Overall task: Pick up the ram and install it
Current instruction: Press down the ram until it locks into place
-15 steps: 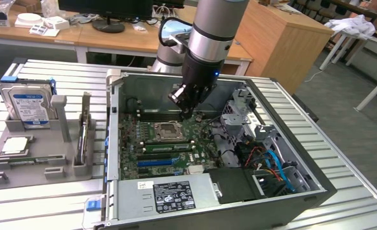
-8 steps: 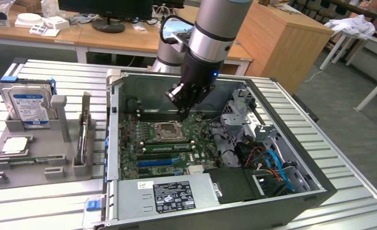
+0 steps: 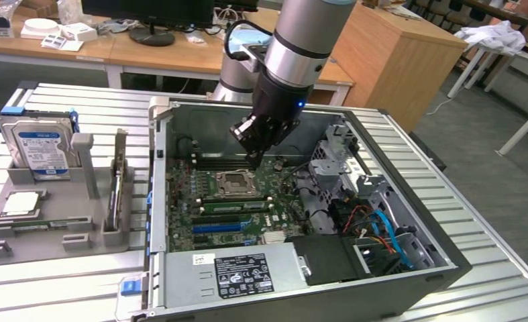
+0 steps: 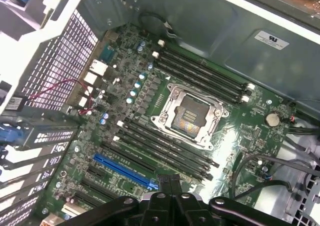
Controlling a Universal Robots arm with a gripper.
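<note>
My gripper (image 3: pixel 256 159) hangs inside the open computer case (image 3: pixel 443 265), its fingers shut with nothing visible between them. It hovers just above the motherboard (image 3: pixel 205 221), over the black memory slots (image 3: pixel 223 161) in front of the CPU socket (image 3: pixel 237 181). In the wrist view the shut gripper (image 4: pixel 167 179) sits over the memory slots (image 4: pixel 165 146) beside the socket (image 4: pixel 190 113); one of these slots holds a green memory stick. A long thin stick that looks like the ram (image 3: pixel 118 181) stands on its edge in the grey holder (image 3: pixel 54 241) to the exterior view's left of the case, well away from the gripper.
The grey holder also carries a silver blue-labelled hard drive (image 3: pixel 38 144), a square chip (image 3: pixel 22 203) and a short green strip (image 3: pixel 27 226). Inside the case are a power supply (image 3: pixel 237 272), cables (image 3: pixel 380 231) and a drive cage (image 3: pixel 335 157). Desks stand behind.
</note>
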